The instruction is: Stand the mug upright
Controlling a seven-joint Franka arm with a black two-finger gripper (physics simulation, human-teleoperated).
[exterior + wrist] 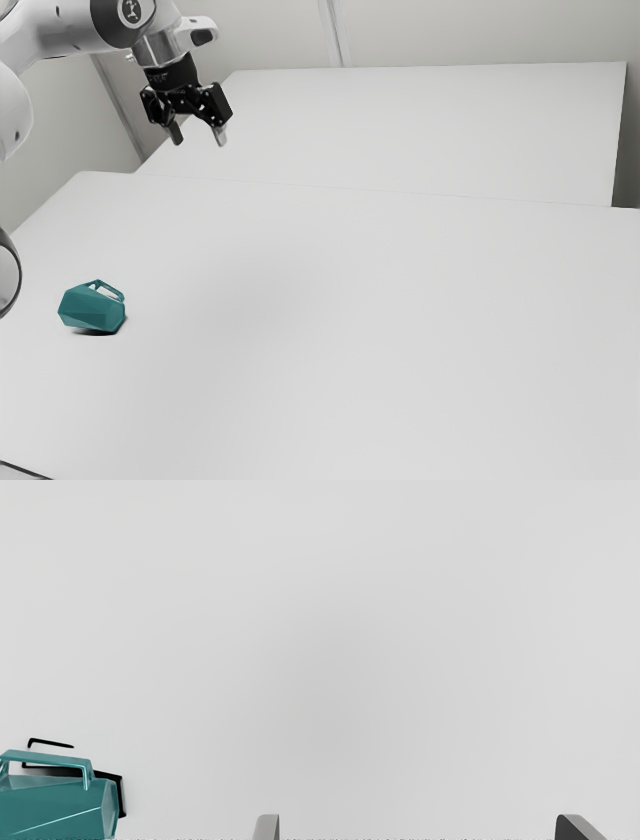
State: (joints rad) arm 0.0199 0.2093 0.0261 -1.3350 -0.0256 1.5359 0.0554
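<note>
Exterior view: tipped mug (90, 308) lies well apart from 2 spread fingers (220, 134).

1 round black-and-white emblem (131, 10) marks the arm (65, 28), no words readable.

Bright, even light; black shadow (120, 792) by the mug (50, 810); soft grey dimness across the table (450, 605).

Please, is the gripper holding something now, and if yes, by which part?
Nothing is held: the gripper is open above the table, with its fingers apart, and the teal mug lies on its side away from them.
</note>
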